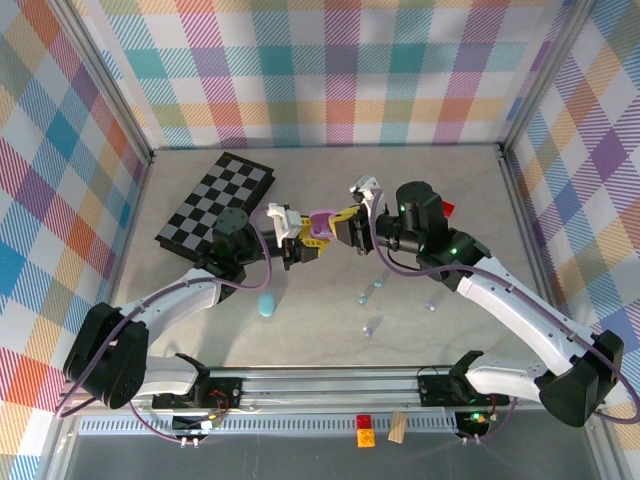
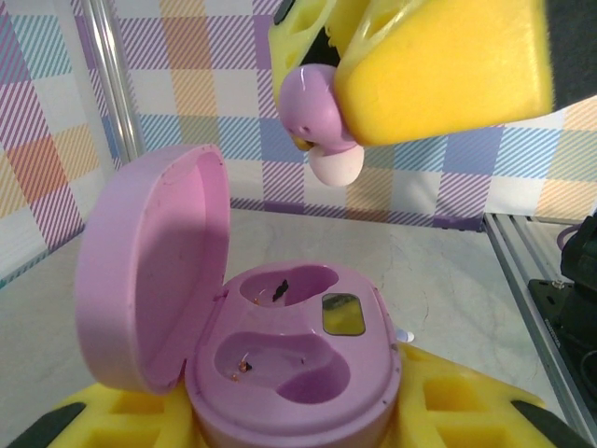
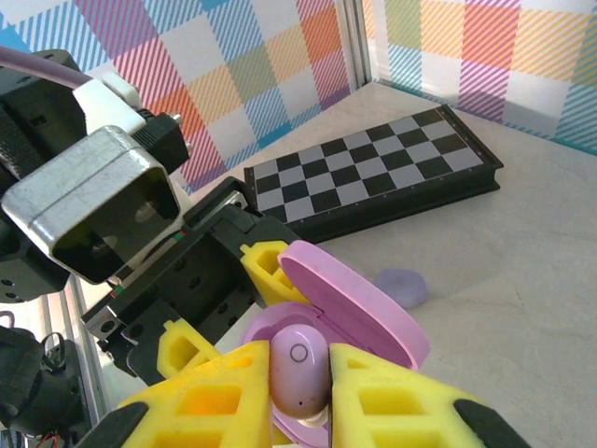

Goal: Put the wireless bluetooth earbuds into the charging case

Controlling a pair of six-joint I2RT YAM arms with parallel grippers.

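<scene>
My left gripper (image 1: 305, 238) is shut on an open pink charging case (image 2: 294, 359), held above the table. Its lid (image 2: 154, 266) stands up toward the back, and both sockets are empty. My right gripper (image 1: 347, 222) is shut on a lavender earbud (image 3: 298, 373) (image 2: 317, 117), pinched between its yellow fingers (image 3: 215, 397). The earbud hangs just above the case (image 3: 350, 313), apart from the sockets. Four more earbuds (image 1: 375, 290) (image 1: 369, 328) lie loose on the table to the right of centre.
A folded chessboard (image 1: 215, 205) lies at the back left. A light blue case (image 1: 267, 303) rests near the left arm, and a closed lavender case (image 3: 401, 287) lies below the grippers. Red and yellow blocks (image 1: 365, 430) sit by the front rail.
</scene>
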